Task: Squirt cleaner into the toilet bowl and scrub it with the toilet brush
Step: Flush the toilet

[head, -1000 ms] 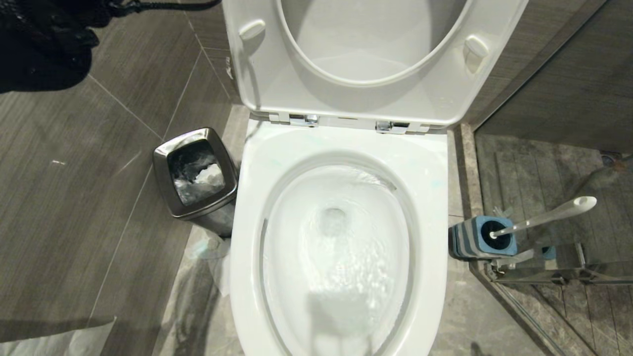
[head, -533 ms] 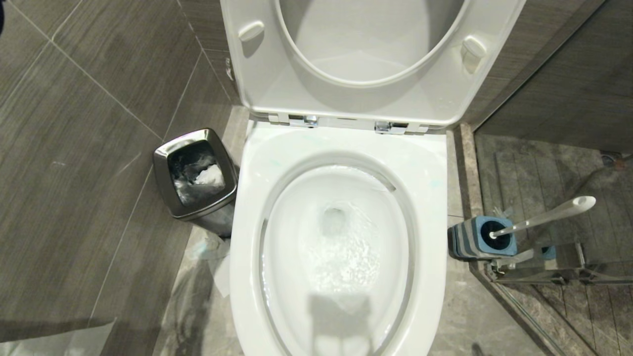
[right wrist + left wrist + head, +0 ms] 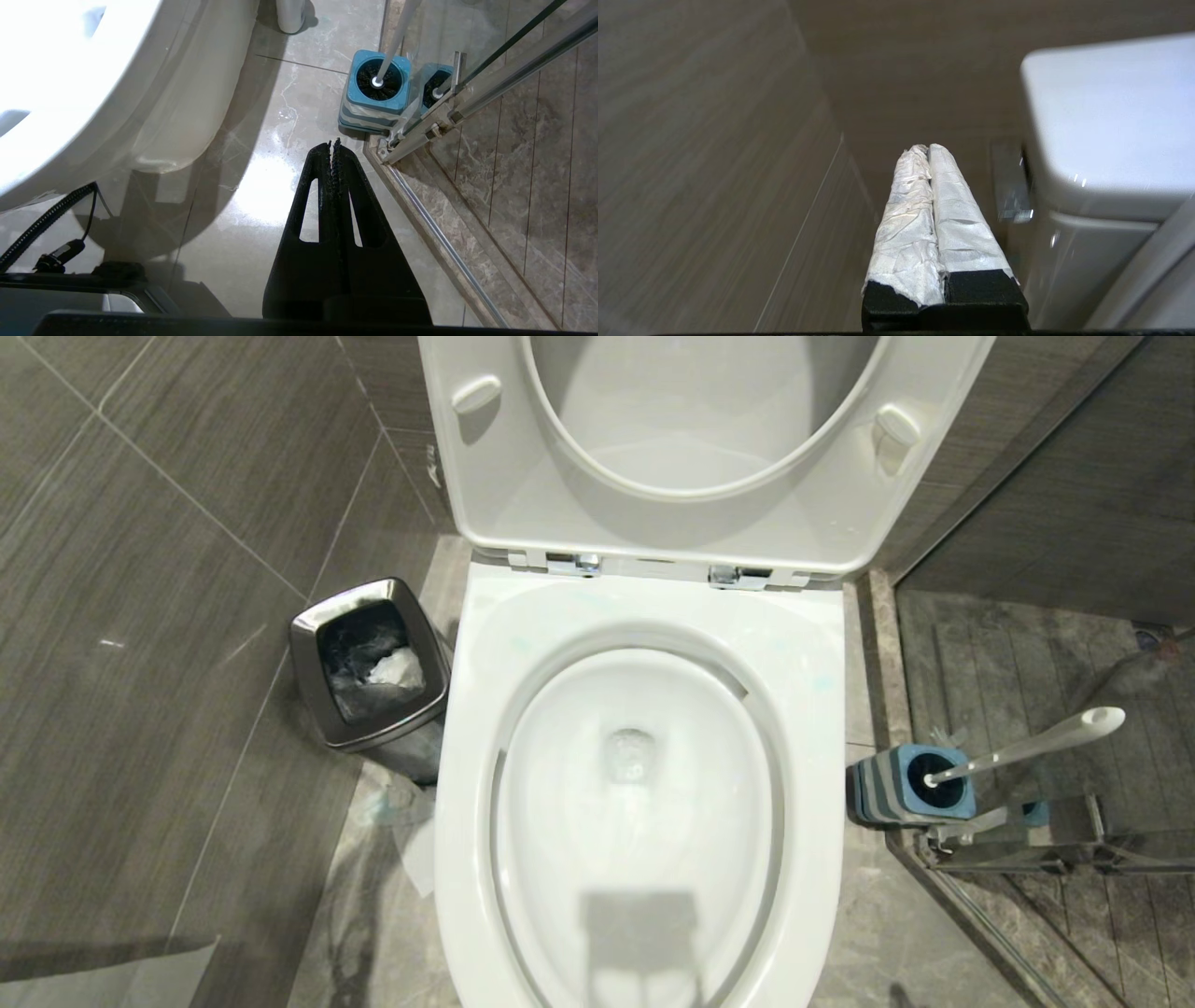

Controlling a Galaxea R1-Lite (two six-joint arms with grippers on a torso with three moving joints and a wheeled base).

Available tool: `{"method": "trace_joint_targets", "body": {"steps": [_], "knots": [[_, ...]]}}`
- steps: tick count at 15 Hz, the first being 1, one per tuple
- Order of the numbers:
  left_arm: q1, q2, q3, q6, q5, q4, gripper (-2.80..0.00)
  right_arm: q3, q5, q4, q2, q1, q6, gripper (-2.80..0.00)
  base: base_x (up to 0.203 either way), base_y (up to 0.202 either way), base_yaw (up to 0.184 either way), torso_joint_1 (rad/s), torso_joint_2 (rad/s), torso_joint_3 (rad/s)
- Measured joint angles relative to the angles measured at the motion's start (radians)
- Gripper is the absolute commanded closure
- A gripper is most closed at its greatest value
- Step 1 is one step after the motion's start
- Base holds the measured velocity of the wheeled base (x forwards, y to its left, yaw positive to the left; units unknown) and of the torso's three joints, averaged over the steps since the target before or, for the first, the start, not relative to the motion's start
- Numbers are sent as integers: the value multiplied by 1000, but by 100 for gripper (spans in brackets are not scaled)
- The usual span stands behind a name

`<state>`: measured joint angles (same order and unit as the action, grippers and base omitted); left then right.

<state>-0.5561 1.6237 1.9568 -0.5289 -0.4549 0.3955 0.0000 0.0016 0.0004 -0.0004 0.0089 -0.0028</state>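
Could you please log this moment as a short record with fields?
toilet bowl: seat and lid raised, water in basin
toilet brush: standing in its blue-topped holder on the floor, at the bowl's right
bin: steel, left of the bowl, paper inside
left gripper: shut, empty, beside the tank
right gripper: shut, empty, above the floor near the holder
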Motion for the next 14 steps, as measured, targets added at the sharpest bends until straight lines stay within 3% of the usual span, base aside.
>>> {"method": "trace_joint_targets", "body": {"steps": [2,4,7,11,14], "knots": [[-63,-25,-13,-32,-179,-91,0,0,0,0,0,0,0,0,0,0,0,1,19,-3],[-104,-38,-18,-37,-246,-113,0,0,0,0,0,0,0,0,0,0,0,0,0,0],[-159,-51,-17,-26,-251,-164,0,0,0,0,0,0,0,0,0,0,0,0,0,0],[-243,-88,-17,43,-251,-326,0,0,0,0,0,0,0,0,0,0,0,0,0,0],[-275,-124,-17,58,-248,-432,0,0,0,0,0,0,0,0,0,0,0,0,0,0]]}}
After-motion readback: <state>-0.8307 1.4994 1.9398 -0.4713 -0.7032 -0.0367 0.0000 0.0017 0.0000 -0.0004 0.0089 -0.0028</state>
